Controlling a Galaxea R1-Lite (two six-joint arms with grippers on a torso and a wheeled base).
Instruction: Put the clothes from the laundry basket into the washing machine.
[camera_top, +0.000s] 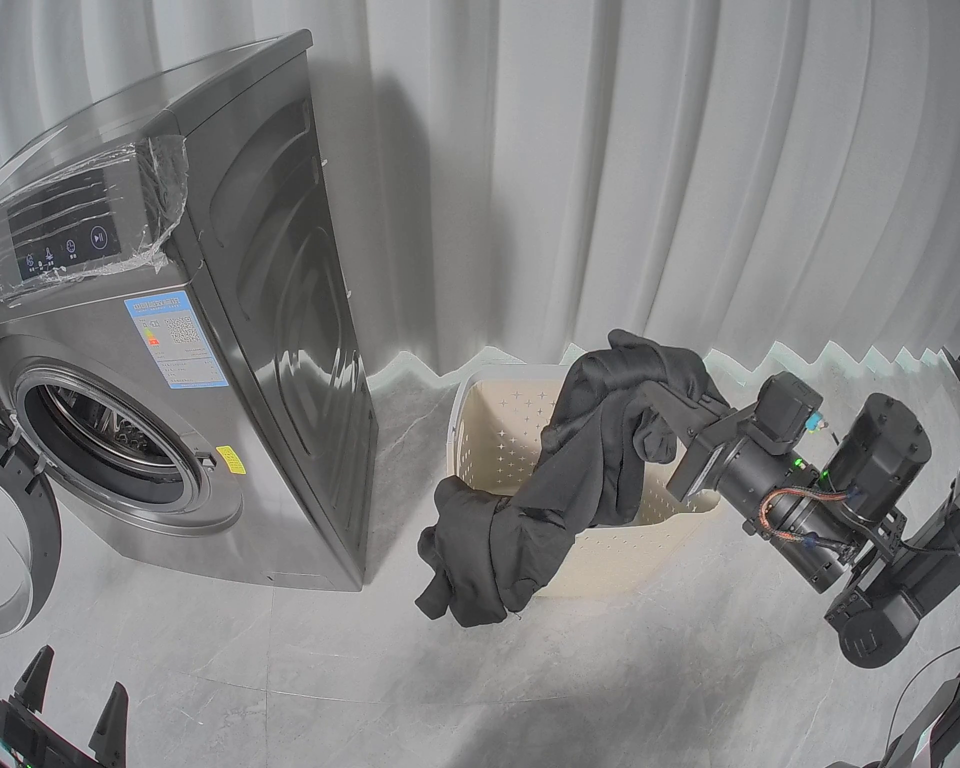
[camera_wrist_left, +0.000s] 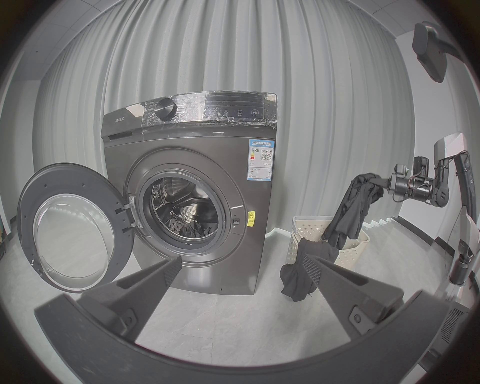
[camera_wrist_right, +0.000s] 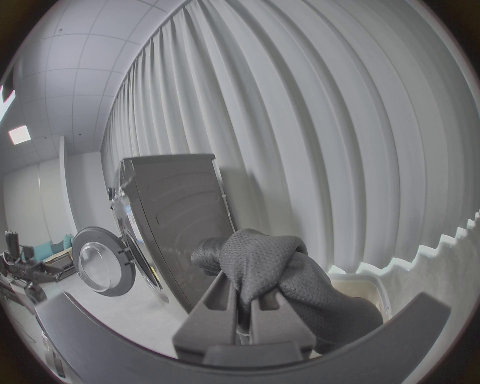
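Right gripper pinching black garment, cloth bunched over fingertips, trailing across laundry basket, left gripper spread wide

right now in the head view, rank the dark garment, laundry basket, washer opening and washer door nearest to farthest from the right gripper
1. dark garment, clamped in the right gripper.
2. laundry basket, just below the gripper, on the floor.
3. washer opening, far to the left, on the machine's front.
4. washer door, swung open at the far-left edge.

Black cylindrical right arm with copper-braided cable, grey hand
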